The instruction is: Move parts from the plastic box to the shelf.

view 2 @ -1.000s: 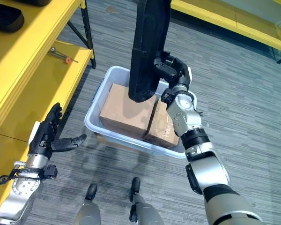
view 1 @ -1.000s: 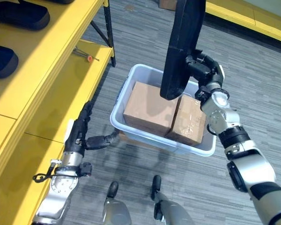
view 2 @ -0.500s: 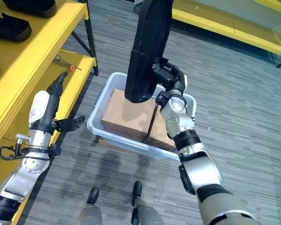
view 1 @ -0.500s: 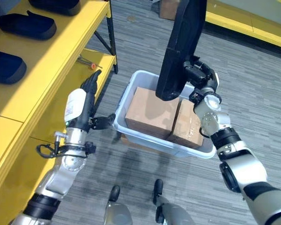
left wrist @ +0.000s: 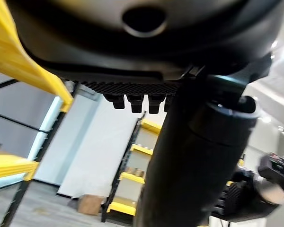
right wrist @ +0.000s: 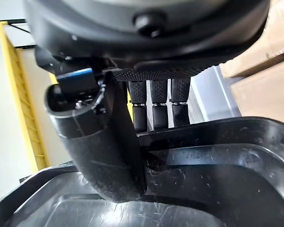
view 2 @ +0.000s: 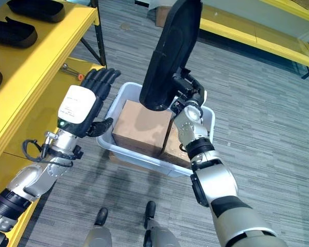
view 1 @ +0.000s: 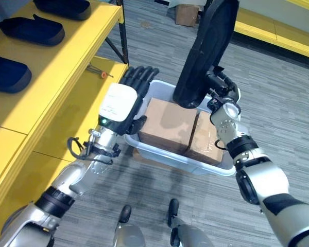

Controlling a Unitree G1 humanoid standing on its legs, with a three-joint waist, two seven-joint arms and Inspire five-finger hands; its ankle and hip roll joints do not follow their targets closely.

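the right hand (view 1: 220, 88) is holding a long black part (view 1: 206, 51) upright above the plastic box (view 2: 209, 116), with its fingers (right wrist: 154, 106) and thumb curling around the lower edge of the part; in the right wrist view the fingertips are pressing on the black rim. the part is standing over the far side of the box and is tilting a little to the right at its top. the plastic box is sitting on a brown cardboard box, just to the right of the yellow shelf (view 1: 56, 62), and two brown cardboard boxes (view 2: 144, 126) are lying side by side inside it. the left hand (view 2: 85, 103) is hanging in the air between the shelf and the near left corner of the box, with its fingers straight and spread and holding nothing. three other dark parts (view 1: 36, 31) are lying on the upper level of the shelf, at the far left. a small tool with a red tip (view 1: 99, 71) is lying on the lower level of the shelf.
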